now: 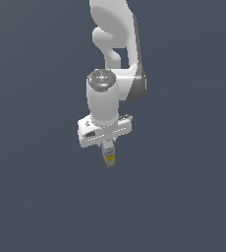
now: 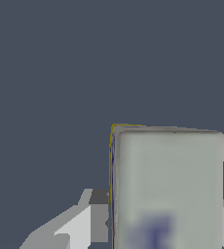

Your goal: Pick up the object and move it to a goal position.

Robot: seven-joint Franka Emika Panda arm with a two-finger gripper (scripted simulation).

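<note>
The carton [image 1: 109, 157] is a small tall box, whitish-grey with a yellow lower part and purple-blue marks. In the exterior view it hangs below the white hand of the arm, near the middle of the picture. My gripper [image 1: 108, 147] is shut on the carton's upper part, with the yellow end sticking out beneath the fingers. In the wrist view the carton's whitish top face [image 2: 167, 187] fills the space between the fingers, with a blurred purple mark on it. One finger [image 2: 92, 221] shows pressed against its side, the other is only just in view at the picture's edge.
The white arm [image 1: 115, 49] rises behind the hand to the picture's top edge. A plain dark grey-blue surface [image 1: 36, 197] lies all around. No goal marker shows in either view.
</note>
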